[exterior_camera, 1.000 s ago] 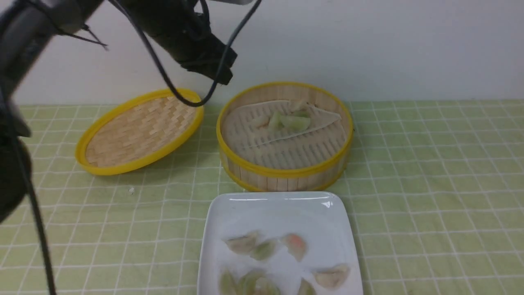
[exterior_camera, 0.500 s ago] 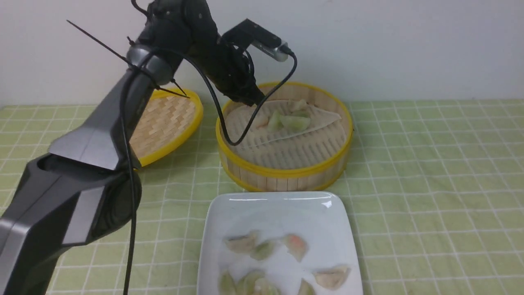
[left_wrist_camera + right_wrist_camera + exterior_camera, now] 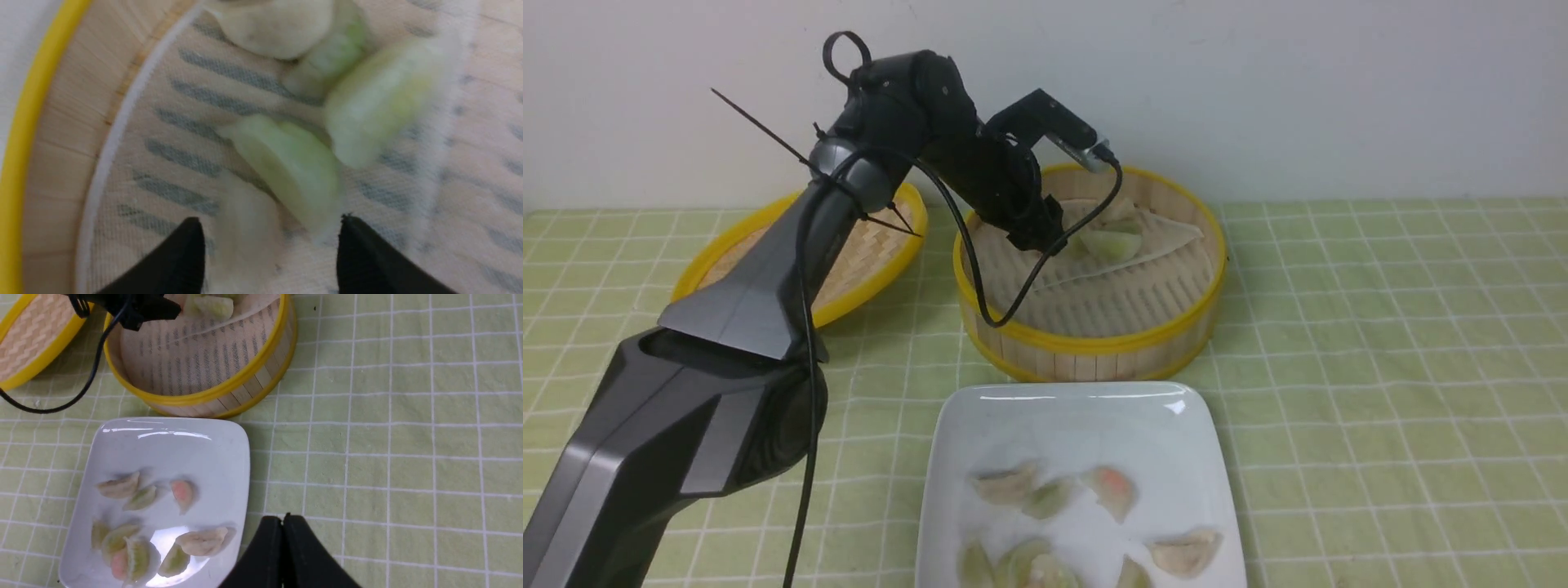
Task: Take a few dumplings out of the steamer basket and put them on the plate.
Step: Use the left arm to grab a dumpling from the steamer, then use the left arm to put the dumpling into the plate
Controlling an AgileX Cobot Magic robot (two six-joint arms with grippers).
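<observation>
Bamboo comes first on the left: the shallow woven lid [image 3: 870, 245] lies toward the desk's back edge, partly behind the left arm. That arm reaches over the rim into the steamer basket [image 3: 1094, 345], which stands at the middle of the back edge. The left gripper [image 3: 269, 222] has its jaws spread wide and holds nothing.

In the left wrist view a pale dumpling [image 3: 245, 228], blurred, sits right between the fingertips. A green dumpling [image 3: 288, 163] lies just ahead, its long axis slanting across the gap so that one end nears one fingertip. Other dumplings [image 3: 380, 98] crowd beyond it, touching.

The coming grasp seems to turn on that slant. Closing as they stand, the jaws would likely catch the pale piece and could nudge the green one.

Before the basket, at the desk's front edge, the plate [image 3: 1078, 412] already carries several delivered dumplings [image 3: 1112, 490].

Farthest right, the right gripper [image 3: 282, 518] is closed on nothing, hovering over the checked cloth [image 3: 1380, 327] just beside the plate. It is well apart from the basket, so the left arm is plainly nearer.
</observation>
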